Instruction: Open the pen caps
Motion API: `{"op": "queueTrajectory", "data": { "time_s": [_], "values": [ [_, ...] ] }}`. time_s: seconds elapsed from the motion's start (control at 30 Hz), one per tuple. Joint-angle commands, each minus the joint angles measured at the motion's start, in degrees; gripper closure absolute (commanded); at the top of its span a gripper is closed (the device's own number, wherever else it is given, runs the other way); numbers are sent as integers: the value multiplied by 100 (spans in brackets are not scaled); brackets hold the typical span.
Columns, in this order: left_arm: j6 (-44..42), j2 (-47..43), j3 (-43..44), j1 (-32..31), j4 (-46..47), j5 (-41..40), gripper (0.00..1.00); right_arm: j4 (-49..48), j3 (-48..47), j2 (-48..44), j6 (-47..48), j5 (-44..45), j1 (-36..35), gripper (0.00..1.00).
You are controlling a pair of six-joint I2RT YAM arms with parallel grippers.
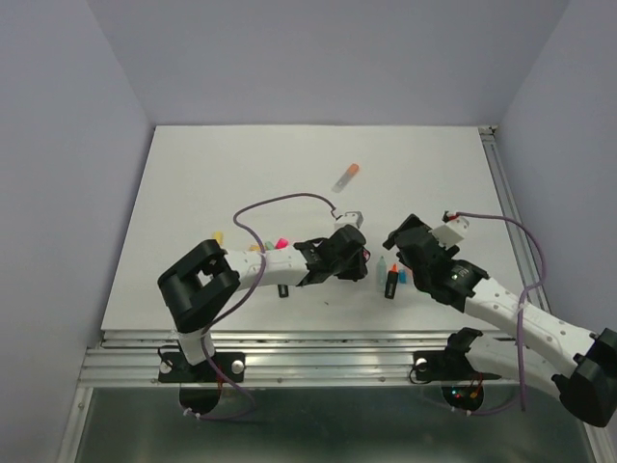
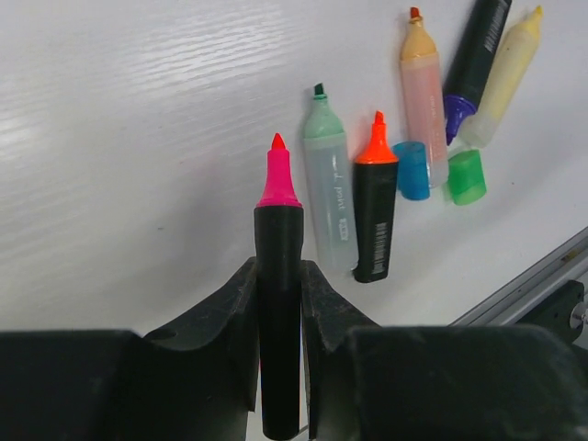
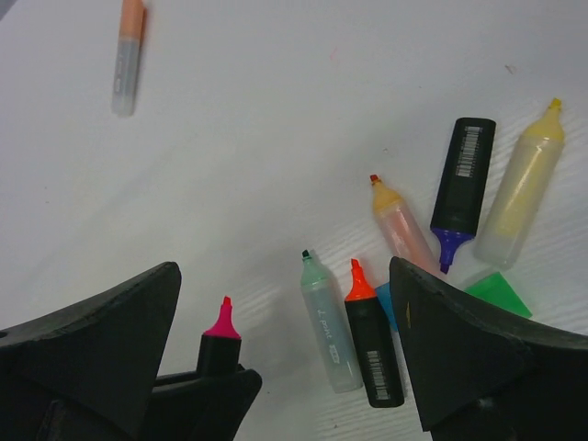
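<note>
**Item 1, far left of the top view.** Yellow cap (image 1: pixel 218 235) and pink cap (image 1: pixel 281 241) are small bright pieces lying loose on the tabletop (image 1: pixel 241 164) beside the left arm. They are too small to describe further.

**Item 2.** The left gripper (image 2: pixel 279 285) has its jaws pinching the black barrel of the pink-tipped pen (image 2: pixel 278 230). The pen's tip is bare and points away from the wrist.

**Item 3, far side, well apart from everything else.** The capped pen (image 3: pixel 127 55) has a pale barrel and lies flat, with its orange cap (image 3: pixel 133 16) on. It is the only pen seen with a cap in place.

**Item 4, between the two grippers.** Five pens lie together, all with bare tips:
- pale green pen (image 2: pixel 329 184)
- orange-tipped pen (image 2: pixel 375 211)
- peach pen (image 2: pixel 423 87)
- purple-tipped pen (image 2: pixel 473 64)
- pale yellow pen (image 2: pixel 505 73)

The blue cap (image 2: pixel 412 170) sits between the orange-tipped and peach pens. The green cap (image 2: pixel 467 176) is just beside them, near the purple tip.

**Item 5.** The right gripper (image 3: pixel 283 276) has its jaws spread wide and holds nothing. It hangs over the group.

**Assessment.** The held pen appears to be finished, so the step in hand is likely to put it down. One cap remains. The next move calls for a long reach to the far pen, with one set of jaws on the barrel and the other on the cap. The pull should run straight along the pen's axis.
</note>
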State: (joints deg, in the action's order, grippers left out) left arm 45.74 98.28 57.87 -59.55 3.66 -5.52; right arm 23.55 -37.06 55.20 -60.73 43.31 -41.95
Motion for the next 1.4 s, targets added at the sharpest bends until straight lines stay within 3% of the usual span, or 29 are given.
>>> {"op": "queueTrajectory", "data": {
  "time_s": [0.0,0.2,0.33,0.4,0.43,0.77,0.8,0.83,1.0,1.13,1.37],
  "values": [
    [-346,322,637,-136,100,358,87,518,120,-299,-492,564,29,0],
    [-425,824,1165,-329,-102,490,68,484,243,-563,-370,846,38,0],
    [-451,746,1157,-391,-120,473,46,177,199,-519,-45,837,117,0],
    [-460,684,1104,-391,-129,490,43,159,-2,-335,131,706,222,0],
    [-460,658,1087,-391,-129,508,34,159,-81,-274,184,662,258,0],
    [-417,-211,561,-382,-181,44,29,-457,-1004,1044,1220,-331,785,0],
    [-408,-361,463,-391,-208,-45,11,-448,-1144,1228,1300,-384,794,0],
    [-381,-675,358,-391,-269,-150,6,-448,-1311,1552,1379,-446,803,0],
    [-92,-1837,-573,-251,-647,-1134,1,-702,-2314,2635,1669,-727,882,0],
    [58,-3100,-1250,-31,-919,-1592,1,-1090,-3086,3574,1837,-1454,1118,0],
    [287,-4316,-2051,216,-1148,-1979,1,-71,-5695,5886,1889,-1528,1418,0]
  ]
}}
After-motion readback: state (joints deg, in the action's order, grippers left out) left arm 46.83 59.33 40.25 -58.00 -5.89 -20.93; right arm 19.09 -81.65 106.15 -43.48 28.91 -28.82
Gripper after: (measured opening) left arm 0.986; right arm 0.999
